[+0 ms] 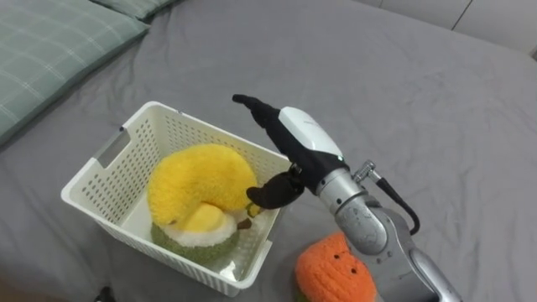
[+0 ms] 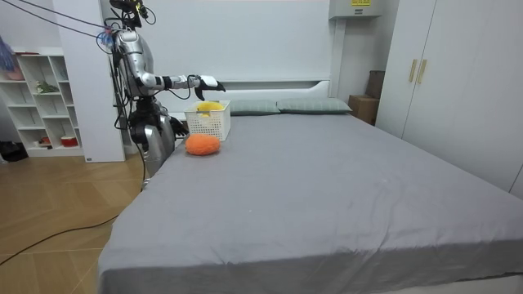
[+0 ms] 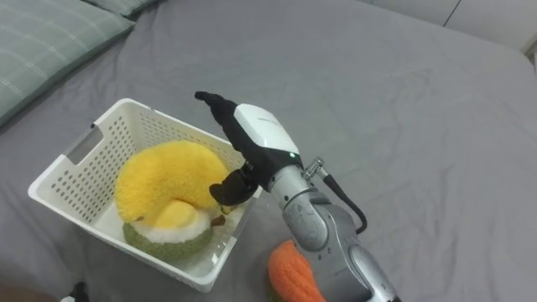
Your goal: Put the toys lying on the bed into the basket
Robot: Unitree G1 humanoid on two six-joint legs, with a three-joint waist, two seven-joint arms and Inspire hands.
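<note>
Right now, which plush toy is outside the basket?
The orange plush toy, on the bed beside the white basket; the yellow plush toy sits inside.

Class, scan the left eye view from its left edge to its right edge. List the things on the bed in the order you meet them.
green checked pillow → white basket with the yellow plush toy inside it → orange plush toy. The right hand is left out, since it overlaps both the basket's right rim and the orange toy.
</note>
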